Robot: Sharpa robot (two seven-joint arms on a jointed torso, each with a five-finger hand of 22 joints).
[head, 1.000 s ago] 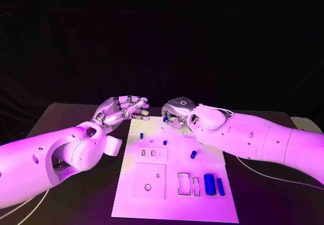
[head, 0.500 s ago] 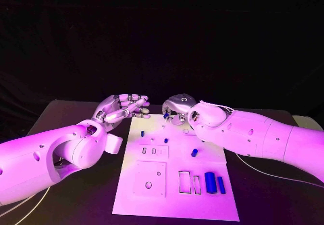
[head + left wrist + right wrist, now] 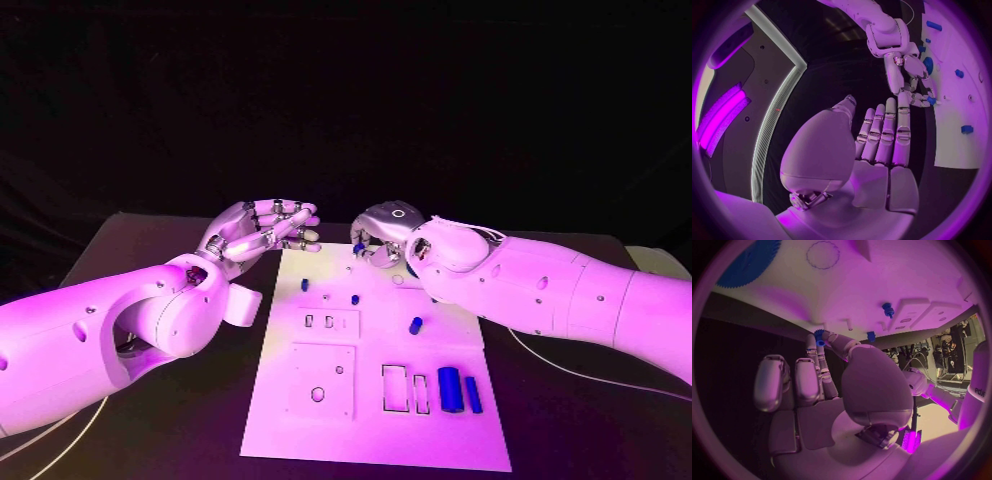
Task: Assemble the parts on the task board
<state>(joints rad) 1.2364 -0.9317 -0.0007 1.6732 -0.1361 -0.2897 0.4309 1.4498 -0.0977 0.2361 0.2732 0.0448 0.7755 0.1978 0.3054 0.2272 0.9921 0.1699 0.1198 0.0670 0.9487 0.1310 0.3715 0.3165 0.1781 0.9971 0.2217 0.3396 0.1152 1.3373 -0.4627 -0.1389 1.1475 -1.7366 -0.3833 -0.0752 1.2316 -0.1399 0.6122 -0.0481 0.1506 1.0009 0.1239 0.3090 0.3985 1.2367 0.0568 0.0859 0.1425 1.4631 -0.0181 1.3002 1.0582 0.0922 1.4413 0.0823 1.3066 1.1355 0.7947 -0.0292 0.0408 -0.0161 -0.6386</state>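
Note:
The white task board [image 3: 378, 420] lies in the middle of the black table. My right hand [image 3: 384, 236] hovers over the board's far edge and pinches a small blue part [image 3: 358, 247] at its fingertips; the pinched part [image 3: 820, 335] is also visible in the right wrist view. My left hand [image 3: 267, 229] hangs just left of it, off the board's far left corner, holding nothing, with its fingers [image 3: 887, 134] stretched side by side. Small blue parts [image 3: 304, 285] [image 3: 353, 299] stand on the board, and another [image 3: 415, 325] lies near its middle.
Two longer blue pieces [image 3: 449, 390] [image 3: 472, 396] lie at the board's near right, beside rectangular slots [image 3: 392, 389]. A raised plate with a hole [image 3: 319, 382] sits at the near left. A blue gear [image 3: 750, 264] lies on the board near my right hand.
My right hand has turned slightly, and the blue part still shows at its fingertips. The left hand has barely moved.

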